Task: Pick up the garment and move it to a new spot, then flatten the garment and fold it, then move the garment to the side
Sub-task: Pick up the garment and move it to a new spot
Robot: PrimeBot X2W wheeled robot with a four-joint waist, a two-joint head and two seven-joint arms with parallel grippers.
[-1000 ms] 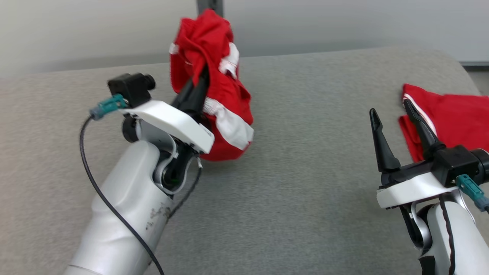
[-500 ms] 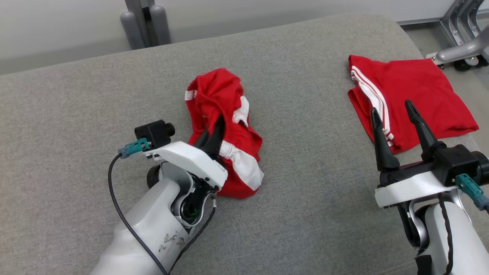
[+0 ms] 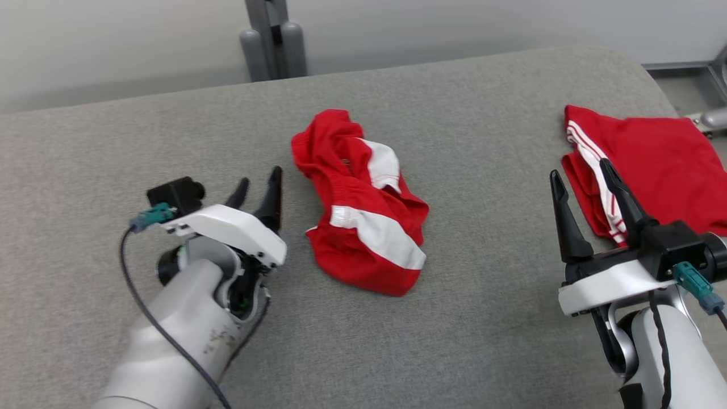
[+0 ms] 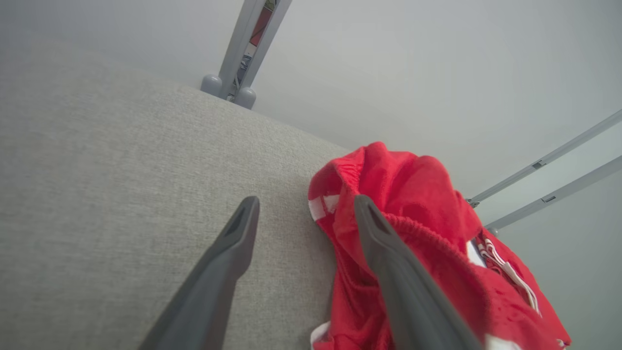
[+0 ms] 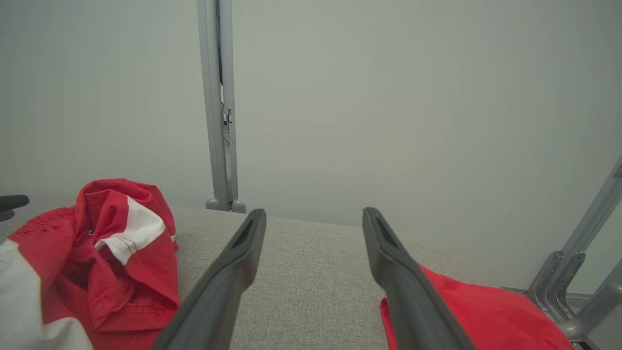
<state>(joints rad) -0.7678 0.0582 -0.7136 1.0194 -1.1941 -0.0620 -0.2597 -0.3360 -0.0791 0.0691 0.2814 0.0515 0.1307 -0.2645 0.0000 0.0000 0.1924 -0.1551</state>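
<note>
Now the crumpled red garment with white panels (image 3: pixel 363 227) lies in the middle of the grey fabric-covered surface (image 3: pixel 483 318). A folded red garment with white stripes (image 3: pixel 653 165) rests well to its right, and a grey metal post (image 3: pixel 272 40) stands behind. The left gripper (image 3: pixel 260 175), clamped on the crumpled cloth a moment ago, stands spread and empty just beside it. The right gripper (image 3: pixel 579 167) gapes empty near the folded one.

Support: grey fabric surface (image 3: pixel 483 318), woven texture, rounded corner at upper right of frame. Two items lie on it, well apart. Centre: crumpled red garment (image 3: pixel 363 227), white panels, bunched in a heap. Right edge: folded red garment (image 3: pixel 653 159), flat, white stripes along its left side.
</note>
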